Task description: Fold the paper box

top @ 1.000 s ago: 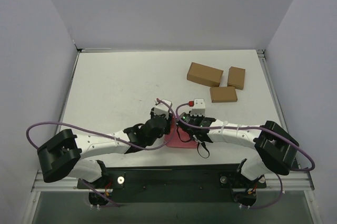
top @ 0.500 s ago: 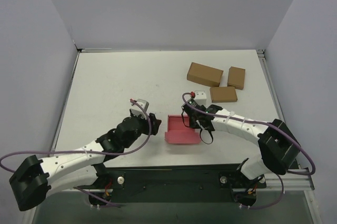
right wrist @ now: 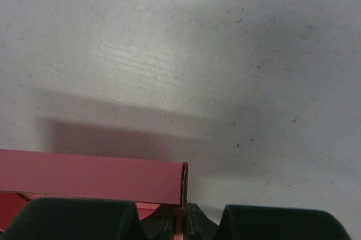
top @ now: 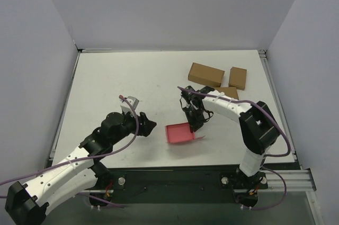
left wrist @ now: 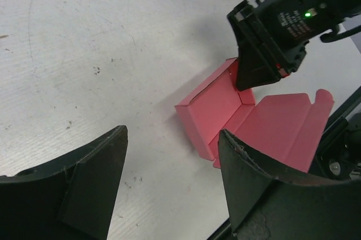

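The paper box (top: 183, 133) lies half formed on the tabletop (top: 116, 82), just below the middle of the top view, with 1 flap standing up along the front side. Its far right wall is pinched by the right end effector (top: 194, 124), whose jaws are shut narrow on the thin card, as the right wrist view confirms. The left end effector (top: 146, 127) hangs left of the box, spread wide, with nothing held and clear of the card. Closing the flap is judged to be the step in hand. The pinch should be light so that the wall is not creased. The wide jaws are best brought in low against the left wall, so the box is braced before the flap is folded over.
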`<state>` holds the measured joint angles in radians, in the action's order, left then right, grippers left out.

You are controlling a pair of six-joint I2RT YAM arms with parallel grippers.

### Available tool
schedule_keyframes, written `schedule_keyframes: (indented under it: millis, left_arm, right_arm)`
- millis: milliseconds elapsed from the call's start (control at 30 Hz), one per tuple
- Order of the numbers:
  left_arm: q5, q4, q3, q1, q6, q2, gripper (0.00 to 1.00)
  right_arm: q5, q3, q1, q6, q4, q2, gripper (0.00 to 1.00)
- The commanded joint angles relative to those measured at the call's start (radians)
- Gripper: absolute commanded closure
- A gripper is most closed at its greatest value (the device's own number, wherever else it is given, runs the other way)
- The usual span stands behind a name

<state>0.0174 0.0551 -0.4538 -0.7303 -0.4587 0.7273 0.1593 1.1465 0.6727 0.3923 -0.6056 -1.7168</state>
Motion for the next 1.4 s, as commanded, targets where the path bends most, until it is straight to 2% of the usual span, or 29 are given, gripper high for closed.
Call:
schedule_keyframes:
  millis: [0,133,200,233,333,467,667,800,900,1033,1067,1233,1367]
  left_arm:
    - [-0.117,0.122,-0.1,0.023,-0.021,-0.016,0.25]
    - [-0.16,0.167,-0.137,0.035,-0.023,-0.002,0.25]
    - [-0.183,0.181,-0.146,0.04,-0.012,0.01,0.23]
    - [-0.212,0.186,-0.151,0.046,-0.002,0.03,0.2]
    - [-0.307,0.218,-0.187,0.064,0.029,0.111,0.17]
    - [-0.376,0.247,-0.236,0.068,0.034,0.196,0.15]
    - [-0.352,0.203,-0.27,0.103,0.038,0.199,0.14]
    - [-0.35,0.144,-0.249,0.175,0.014,0.219,0.15]
    - [-0.291,0.126,-0.23,0.192,0.026,0.283,0.18]
    - [-0.28,0.075,-0.243,0.187,0.032,0.383,0.19]
    - [-0.281,0.045,-0.246,0.187,0.032,0.405,0.2]
    - [-0.267,-0.02,-0.308,0.171,0.034,0.569,0.21]
    - [-0.197,-0.096,-0.361,0.144,0.031,0.688,0.21]
  right_arm:
    - [0.082,0.079,-0.004,-0.082,-0.198,-0.079,1.0]
    - [0.059,0.185,-0.005,-0.093,-0.267,-0.151,0.94]
    - [0.049,0.238,-0.005,-0.096,-0.278,-0.19,0.87]
    - [0.043,0.252,-0.005,-0.095,-0.286,-0.196,0.76]
    - [0.034,0.291,-0.007,-0.098,-0.29,-0.222,0.57]
    - [0.029,0.326,-0.013,-0.112,-0.296,-0.239,0.43]
    - [0.011,0.341,-0.076,-0.09,-0.278,-0.15,0.37]
    - [-0.004,0.309,-0.165,-0.05,-0.229,0.029,0.35]
    - [-0.01,0.211,-0.226,-0.017,-0.174,0.193,0.34]
    - [-0.053,0.026,-0.236,0.032,-0.119,0.393,0.34]
    - [-0.046,-0.061,-0.233,0.054,-0.112,0.461,0.35]
    - [-0.084,-0.273,-0.138,0.158,-0.076,0.646,0.36]
    - [-0.104,-0.417,0.061,0.319,0.047,0.7,0.37]
